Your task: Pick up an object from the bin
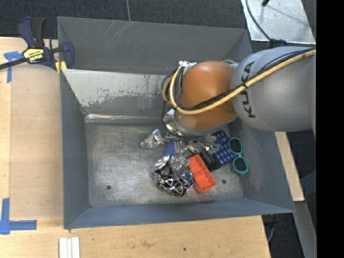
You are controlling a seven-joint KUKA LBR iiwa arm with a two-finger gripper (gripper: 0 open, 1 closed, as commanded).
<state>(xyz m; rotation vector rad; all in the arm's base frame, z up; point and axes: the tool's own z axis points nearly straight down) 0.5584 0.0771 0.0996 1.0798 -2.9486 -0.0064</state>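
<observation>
One grey metal bin (72,160), with sloped walls all round and a flat, scuffed floor. Plenty of open room on the floor's left half and along the back wall's foot: bare metal from the left wall to about the middle. Tight on the right, with every loose thing crowded into the floor's right part, near the front wall and close to the right wall.

Reaching in from the right, the arm (279,90), with an orange cover (207,93) at the wrist and a yellow cable (173,93) looped round it, hanging over the right side of the floor. Below the cover, the gripper (181,156), down at the heap, just above a crumpled black-and-white patterned thing (172,180) and just left of an orange-red block (202,175). Spread or pressed together: cannot tell, with the metal parts and clutter tangled there.

In the rest of the heap: a dark blue keypad-like slab (222,145) partly under the cover's right edge. Teal sunglasses (238,160) furthest right, at the foot of the right wall, just beside the slab. Block touching the patterned thing.
</observation>
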